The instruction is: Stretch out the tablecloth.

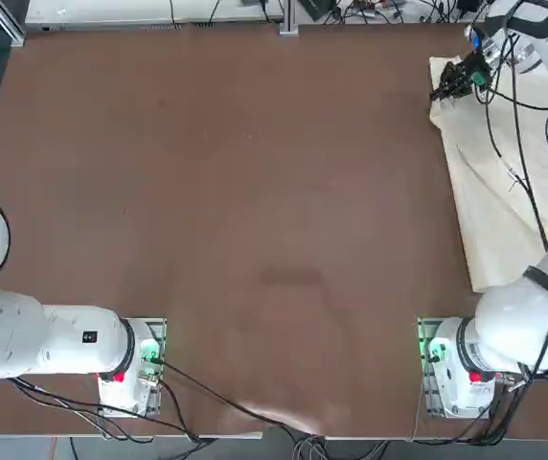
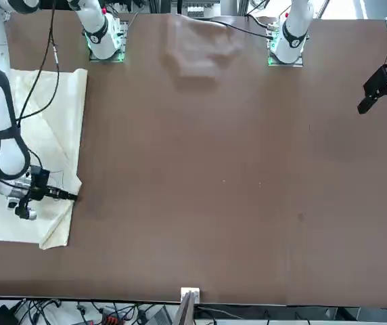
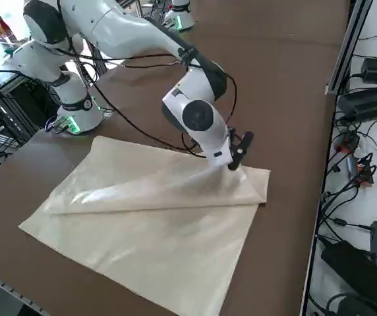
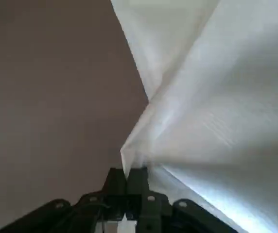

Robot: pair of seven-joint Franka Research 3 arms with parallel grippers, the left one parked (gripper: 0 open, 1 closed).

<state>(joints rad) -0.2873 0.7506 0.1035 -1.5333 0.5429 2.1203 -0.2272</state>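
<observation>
The tablecloth [image 3: 142,243] looks like thin, matt cloth, softly creased, with a faint sheen along its folds. The bench [image 1: 236,192] has a smooth brown surface with a dull gloss. The right gripper's jaws [image 4: 125,177] look matt black, with small metallic-looking screws.

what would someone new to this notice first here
The big cream fabric tablecloth stands out most, lying at the brown table's right end, on the robot's own right, with a fold running across it. Next comes the white robot arm with dark joints reaching over it, its black two-finger right gripper shut on the cloth's edge near its far corner.
</observation>
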